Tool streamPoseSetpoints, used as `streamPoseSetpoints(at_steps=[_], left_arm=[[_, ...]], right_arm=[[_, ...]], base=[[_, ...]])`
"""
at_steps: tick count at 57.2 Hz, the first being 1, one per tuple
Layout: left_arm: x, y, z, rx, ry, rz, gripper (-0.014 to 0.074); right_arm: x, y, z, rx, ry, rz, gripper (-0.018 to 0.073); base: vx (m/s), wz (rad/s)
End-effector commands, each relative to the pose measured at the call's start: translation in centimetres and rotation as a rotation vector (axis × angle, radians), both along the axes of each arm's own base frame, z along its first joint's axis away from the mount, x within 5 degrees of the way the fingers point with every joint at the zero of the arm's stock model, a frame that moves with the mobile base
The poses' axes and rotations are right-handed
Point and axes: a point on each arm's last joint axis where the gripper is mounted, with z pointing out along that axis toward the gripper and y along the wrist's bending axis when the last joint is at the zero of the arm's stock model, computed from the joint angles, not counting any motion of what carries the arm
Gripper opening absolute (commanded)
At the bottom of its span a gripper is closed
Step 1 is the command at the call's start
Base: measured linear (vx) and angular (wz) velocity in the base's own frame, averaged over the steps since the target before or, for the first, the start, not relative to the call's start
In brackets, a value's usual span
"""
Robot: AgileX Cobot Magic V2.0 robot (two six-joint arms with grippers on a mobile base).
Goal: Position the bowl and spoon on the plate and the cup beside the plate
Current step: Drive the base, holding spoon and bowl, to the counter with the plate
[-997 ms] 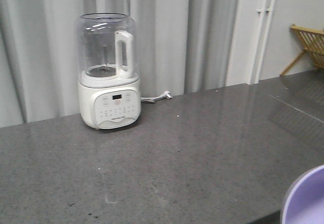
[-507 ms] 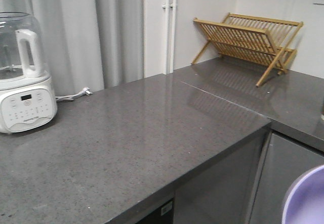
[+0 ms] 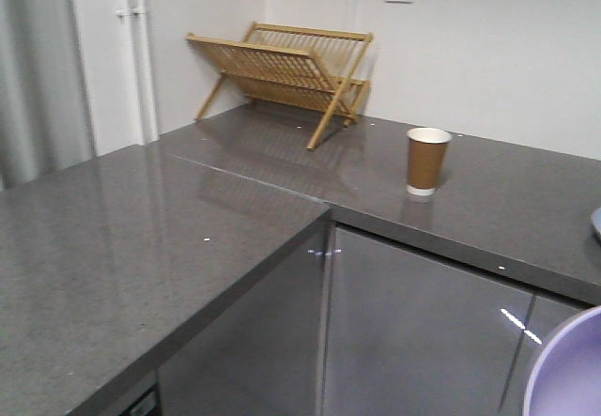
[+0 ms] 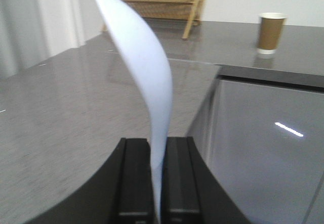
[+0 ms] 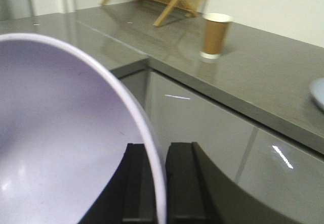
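Right of the cup on the desk, plate edge shows. Left end effector pinches spoon by its narrow end; right end effector clamps bowl rim (probably light, stiff, slick plastic).

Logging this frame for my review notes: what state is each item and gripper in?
spoon: clamped upright in the left gripper.
bowl: held by its rim in the right gripper.
cup: upright on the counter, untouched.
plate: only its edge shows, lying on the counter.
dish rack: unfolded, nothing in it.
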Motion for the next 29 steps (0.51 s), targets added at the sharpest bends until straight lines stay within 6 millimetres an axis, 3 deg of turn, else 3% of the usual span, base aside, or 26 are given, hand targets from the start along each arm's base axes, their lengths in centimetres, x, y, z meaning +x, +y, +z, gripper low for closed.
streamPoseSetpoints(at_steps=[1, 29], left_arm=[[-0.01, 0.07, 1.68, -0.040, -0.102, 0.011, -0.0006], [0.02, 0.07, 1.67, -0.040, -0.101, 0.011, -0.0006]], right_arm=[[0.09, -0.16, 1.53, 0.016, -0.099, -0.022, -0.0008], [0.06, -0.16, 1.54, 0.015, -0.100, -0.023, -0.0008]], base=[[0.11, -0.69], [0.16, -0.53]])
